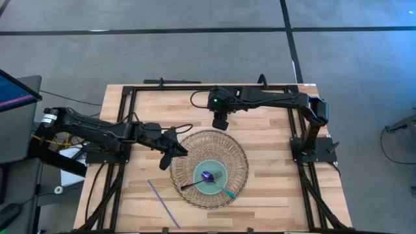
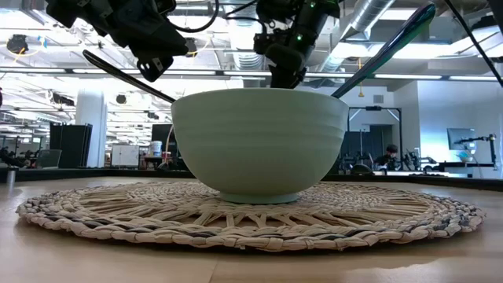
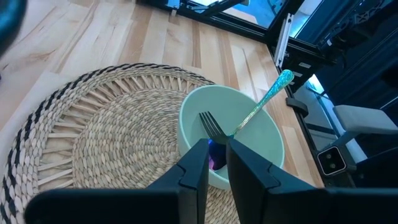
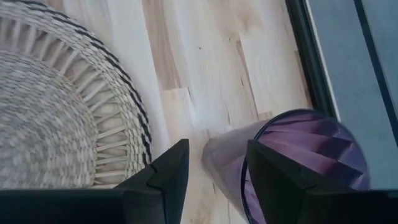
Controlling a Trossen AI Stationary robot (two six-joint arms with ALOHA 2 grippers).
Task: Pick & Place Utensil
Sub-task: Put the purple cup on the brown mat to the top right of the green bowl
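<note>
A pale green bowl (image 1: 218, 186) stands on a round woven mat (image 1: 195, 146). A purple-headed spoon (image 1: 207, 175) with a teal glitter handle and a fork with a dark handle lie in the bowl, their handles leaning on its rim. My left gripper (image 1: 177, 148) hovers over the mat's left part, beside the bowl, its fingers a narrow gap apart and holding nothing. My right gripper (image 1: 221, 123) is open at the mat's far edge, over a purple pleated cup (image 4: 311, 149) that stands on the table. The bowl (image 2: 259, 141) hides the cup in the low view. My right gripper (image 4: 217, 162) comes from above at the purple cup's rim (image 4: 264, 132). One finger (image 4: 273, 180) covers part of the cup and the cup's wall (image 4: 224, 155) shows between the fingers. Whether a finger touches the cup, I cannot tell.
A thin blue-purple stick (image 1: 162, 203) lies on the bare wood near the table's near-left corner. Black frame rails (image 1: 123, 117) run along the table's left, right and far sides. A monitor (image 1: 13, 91) stands beyond the left edge.
</note>
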